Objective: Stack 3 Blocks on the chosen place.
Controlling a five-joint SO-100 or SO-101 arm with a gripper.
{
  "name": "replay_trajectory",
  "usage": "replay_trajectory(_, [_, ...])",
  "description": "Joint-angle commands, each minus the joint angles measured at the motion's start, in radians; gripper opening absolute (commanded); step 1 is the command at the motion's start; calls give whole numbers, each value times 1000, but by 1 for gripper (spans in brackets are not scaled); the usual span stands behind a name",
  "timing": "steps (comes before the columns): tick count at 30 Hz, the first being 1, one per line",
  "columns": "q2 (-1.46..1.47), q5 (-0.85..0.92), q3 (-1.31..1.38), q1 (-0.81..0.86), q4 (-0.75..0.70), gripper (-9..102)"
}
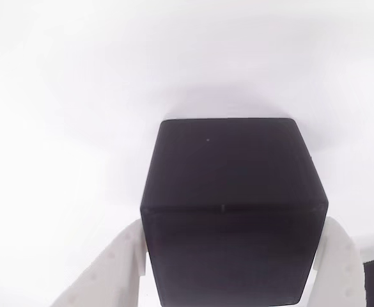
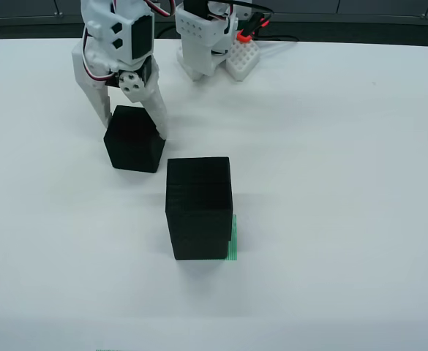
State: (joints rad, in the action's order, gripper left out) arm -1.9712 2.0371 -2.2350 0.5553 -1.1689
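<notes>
1. The pincer (image 2: 132, 124) straddles the third block (image 2: 134, 139) at upper left of the view from above; whether it pinches the block cannot be told.
2. The two-block stack (image 2: 199, 208) stands centre frame on the green-striped patch (image 2: 233, 238).
3. Risk: a loose grip drops the block during lift.
4. Risk: an off-centre release topples the stack onto the table (image 2: 345, 183).

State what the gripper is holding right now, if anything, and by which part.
The gripper has its two fingers on opposite side faces of a single black cube. The cube appears to rest on the white table, beside the two-cube stack.
</notes>
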Motion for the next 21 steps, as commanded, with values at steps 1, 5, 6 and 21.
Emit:
replay_trajectory(1, [-14, -9, 0, -8, -11, 25])
replay_trajectory(5, [-28, -12, 49, -9, -83, 24])
replay_trajectory(6, [-32, -14, 74, -9, -115, 24])
replay_trajectory(21, [-150, -123, 336, -135, -400, 24])
